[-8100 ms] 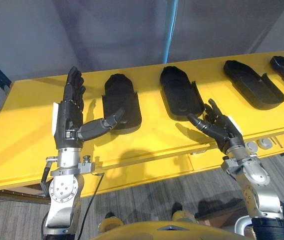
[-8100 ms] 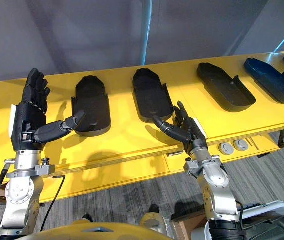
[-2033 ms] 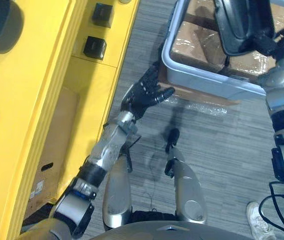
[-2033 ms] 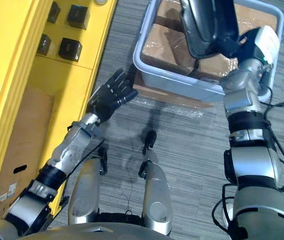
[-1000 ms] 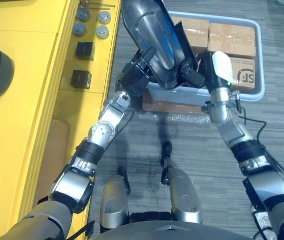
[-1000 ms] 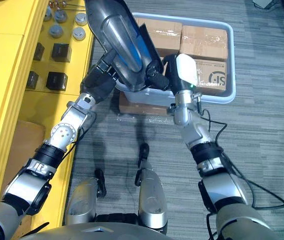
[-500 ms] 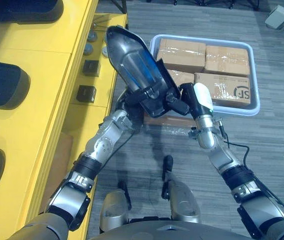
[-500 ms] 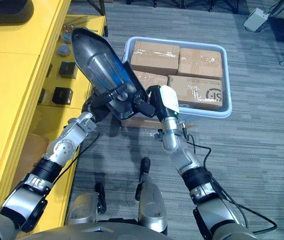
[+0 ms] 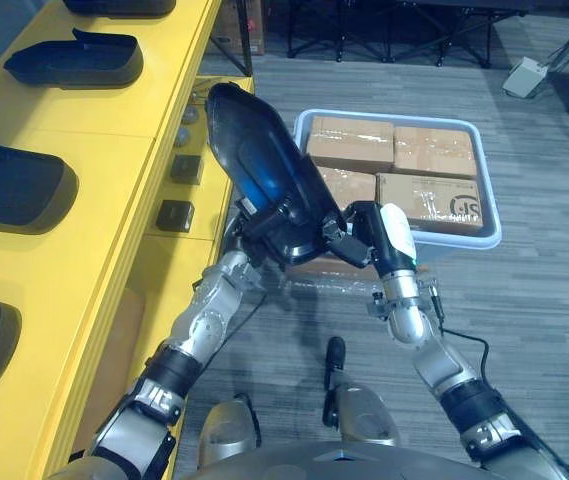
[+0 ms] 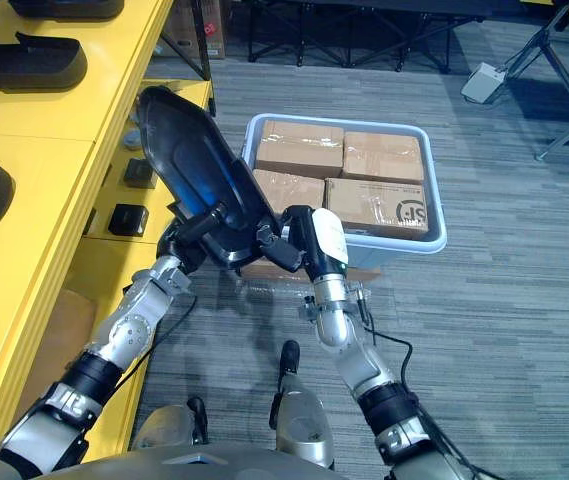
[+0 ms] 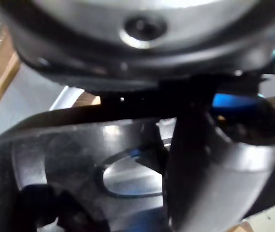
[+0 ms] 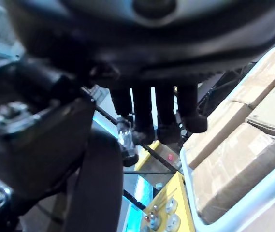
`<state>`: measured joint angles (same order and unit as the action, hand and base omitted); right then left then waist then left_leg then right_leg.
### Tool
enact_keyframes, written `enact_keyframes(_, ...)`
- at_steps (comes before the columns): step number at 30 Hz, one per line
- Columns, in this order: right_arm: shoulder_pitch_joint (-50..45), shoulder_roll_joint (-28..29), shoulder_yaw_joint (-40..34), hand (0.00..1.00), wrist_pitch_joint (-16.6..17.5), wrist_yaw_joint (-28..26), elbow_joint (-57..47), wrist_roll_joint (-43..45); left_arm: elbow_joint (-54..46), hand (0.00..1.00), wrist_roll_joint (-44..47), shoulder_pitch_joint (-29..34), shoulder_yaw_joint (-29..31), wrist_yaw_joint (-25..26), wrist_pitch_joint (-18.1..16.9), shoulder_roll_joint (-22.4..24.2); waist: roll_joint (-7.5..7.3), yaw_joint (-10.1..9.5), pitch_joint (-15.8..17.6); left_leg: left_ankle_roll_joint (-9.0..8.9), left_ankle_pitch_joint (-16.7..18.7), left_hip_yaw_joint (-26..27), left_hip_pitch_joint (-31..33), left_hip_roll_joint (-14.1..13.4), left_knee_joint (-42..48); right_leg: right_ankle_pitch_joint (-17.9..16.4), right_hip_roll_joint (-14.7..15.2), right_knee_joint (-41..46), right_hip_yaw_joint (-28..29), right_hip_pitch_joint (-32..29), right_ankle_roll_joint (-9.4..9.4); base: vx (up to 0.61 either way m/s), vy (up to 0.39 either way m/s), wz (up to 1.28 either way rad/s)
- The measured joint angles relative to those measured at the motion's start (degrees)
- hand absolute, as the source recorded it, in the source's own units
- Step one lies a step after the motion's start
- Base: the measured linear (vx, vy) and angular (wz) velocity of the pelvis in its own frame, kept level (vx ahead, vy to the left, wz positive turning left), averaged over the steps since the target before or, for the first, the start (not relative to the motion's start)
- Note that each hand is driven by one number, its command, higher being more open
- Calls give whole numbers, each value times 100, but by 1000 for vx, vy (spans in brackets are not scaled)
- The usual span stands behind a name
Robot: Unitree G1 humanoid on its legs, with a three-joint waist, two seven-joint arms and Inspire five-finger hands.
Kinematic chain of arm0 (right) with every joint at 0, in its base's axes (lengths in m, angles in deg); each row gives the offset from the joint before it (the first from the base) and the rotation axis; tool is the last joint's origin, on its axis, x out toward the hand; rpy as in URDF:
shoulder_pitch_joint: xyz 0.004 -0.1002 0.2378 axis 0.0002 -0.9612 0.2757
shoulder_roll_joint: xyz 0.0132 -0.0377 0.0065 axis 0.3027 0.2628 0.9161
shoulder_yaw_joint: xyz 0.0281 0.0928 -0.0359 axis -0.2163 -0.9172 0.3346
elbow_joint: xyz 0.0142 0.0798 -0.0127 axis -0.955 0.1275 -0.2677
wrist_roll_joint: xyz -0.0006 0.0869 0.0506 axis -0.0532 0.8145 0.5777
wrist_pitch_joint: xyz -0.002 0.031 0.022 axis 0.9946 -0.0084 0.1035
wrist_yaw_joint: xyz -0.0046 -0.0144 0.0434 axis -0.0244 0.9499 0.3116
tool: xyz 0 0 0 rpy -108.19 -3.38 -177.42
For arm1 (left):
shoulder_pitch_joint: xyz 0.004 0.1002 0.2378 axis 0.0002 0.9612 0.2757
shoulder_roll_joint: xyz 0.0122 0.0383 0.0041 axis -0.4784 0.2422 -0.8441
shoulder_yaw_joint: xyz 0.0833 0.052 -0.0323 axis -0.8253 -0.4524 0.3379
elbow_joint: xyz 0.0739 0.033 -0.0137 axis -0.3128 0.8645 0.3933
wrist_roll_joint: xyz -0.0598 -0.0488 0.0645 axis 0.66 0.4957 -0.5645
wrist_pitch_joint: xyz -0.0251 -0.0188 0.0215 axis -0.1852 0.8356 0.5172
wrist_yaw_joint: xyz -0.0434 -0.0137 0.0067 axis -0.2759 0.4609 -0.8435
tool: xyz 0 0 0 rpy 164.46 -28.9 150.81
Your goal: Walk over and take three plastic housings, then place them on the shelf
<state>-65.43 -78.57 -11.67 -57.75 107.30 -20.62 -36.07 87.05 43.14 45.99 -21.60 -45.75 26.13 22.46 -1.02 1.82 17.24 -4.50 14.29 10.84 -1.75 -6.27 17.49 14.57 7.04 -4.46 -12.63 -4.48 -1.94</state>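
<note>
Black glossy plastic housing [image 9: 260, 175], long and scoop-shaped, was held in the air between both hands. It was tilted, with the narrow end pointing up and away and one broad face toward the head camera.

Left hand [image 10: 186, 243] gripped the lower edge from the left, a finger hooked over the rim. Right hand [image 9: 349, 238] clamped the opposite lower corner, fingers curled round the edge.

Below lay grey carpet floor [image 9: 524, 330]. Just past the housing, on the floor, stood a pale grey plastic tub [image 9: 492, 220] packed with taped brown cardboard boxes [image 9: 432, 150].

At left ran a long yellow workbench [image 9: 84, 130] with more black plastic housings [image 9: 72, 62] lying in a row, spaced apart. Small black square blocks [image 9: 174, 215] sat on the bench's lower step, near the left arm.
</note>
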Motion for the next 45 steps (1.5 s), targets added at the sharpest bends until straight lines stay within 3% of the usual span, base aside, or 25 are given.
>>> enact_keyframes(4, -486, 123, -126, 100, 355, 86, -426, 52, -618, 0, -380, 497, 99, 62, -313, 174, -19, -33, -47, 9, 8, -4, -55, 11, -5, -3, 14, 0, -47, 56, -3, -5, 4, 1)
enact_keyframes(7, -815, 282, -127, 100, 693, 41, -566, 263, -1105, 0, -809, 797, 176, 335, -449, 582, -12, -76, -123, 16, 19, -33, -66, 9, -1, -23, 23, -1, -117, 106, -7, -24, 6, 5)
enact_keyframes(9, -1070, 282, -148, 100, 943, -105, -636, 443, -1459, 0, -1510, 985, 351, 618, -561, 818, 13, -104, -206, 18, 23, -70, -75, 2, 1, -81, 22, -2, -168, 143, -6, -14, -5, 7)
enact_keyframes(12, -1325, 285, -199, 100, 1025, -325, -912, 918, -1842, 0, -2558, 1246, 582, 1071, -617, 826, 82, -134, -311, 37, 35, -110, -64, -13, -2, -96, 12, -2, -203, 148, -14, -7, -10, 7)
enact_keyframes(16, -1685, 360, -724, 100, 1211, -964, -1535, 2426, -2311, 0, -4383, 1866, 1391, 1993, -834, 827, 166, -166, -402, 0, 19, -176, -55, -31, -9, -126, 0, -3, -260, 170, -17, 7, -5, 8)
enact_keyframes(20, -1992, 534, -1387, 100, 1368, -1663, -1808, 4037, -2739, 0, -6031, 2428, 2038, 2783, -849, 798, 143, -193, -532, 0, 20, -186, -37, -29, -30, -128, 0, -4, -262, 166, -15, 6, 9, 4)
enact_keyframes(23, -2337, 649, -1666, 100, 1377, -2039, -1935, 4779, -3197, 0, -6625, 2686, 2185, 3196, -927, 763, 140, -199, -585, 0, 20, -163, -42, -23, -70, -131, 1, -4, -245, 143, -14, 10, 10, -1)
enact_keyframes(24, -2521, 718, -1799, 100, 1362, -2295, -1944, 5084, -3363, 0, -6782, 2755, 2239, 3349, -1129, 754, 165, -174, -605, 1, 21, -146, -47, -22, -86, -148, 0, -4, -235, 135, 1, 22, 21, -6)
enact_keyframes(29, -2881, 775, -2117, 100, 1012, -2687, -1922, 5398, -3838, 0, -6685, 2963, 2239, 3334, -1762, 776, 297, -137, -685, 18, -2, -67, -65, -14, -197, -168, -9, -3, -163, 51, 9, 14, 13, -10)
enact_keyframes(31, -2884, 840, -2257, 100, 906, -2735, -1907, 5444, -3919, 0, -6551, 3027, 2241, 3279, -1867, 819, 349, -141, -716, 27, -32, -123, -63, -13, -232, -211, -7, -3, -230, 70, 31, 11, 0, 11)
enact_keyframes(36, -2838, 906, -2181, 100, 906, -2828, -1902, 5437, -4046, 0, -6193, 3481, 2566, 3230, -1857, 1027, 377, -206, -716, 205, -172, -621, -8, 2, -284, -357, 29, -4, -750, 316, 38, -2, -38, 54)
enact_keyframes(39, -2708, 908, -1900, 100, 907, -2756, -1822, 5321, -4047, 0, -5716, 3795, 3041, 3221, -1831, 1345, 377, -440, -715, 452, -334, -968, 90, 68, -414, -456, 126, -10, -1212, 471, 2, -22, -56, 85)
enact_keyframes(41, -2547, 905, -1718, 100, 905, -2472, -1667, 4867, -4056, 0, -5291, 4007, 3292, 3160, -1835, 1550, 384, -604, -711, 672, -525, -1027, 149, 123, -500, -544, 259, -10, -1642, 678, -83, -15, -21, 109)
enact_keyframes(45, -2299, 907, -1603, 100, 765, -1679, -1628, 4475, -4103, 0, -5089, 4294, 3368, 2984, -2080, 1659, 422, -688, -719, 853, -648, -603, 298, 76, -498, -669, 494, -37, -2304, 1044, -248, -29, 64, 130)
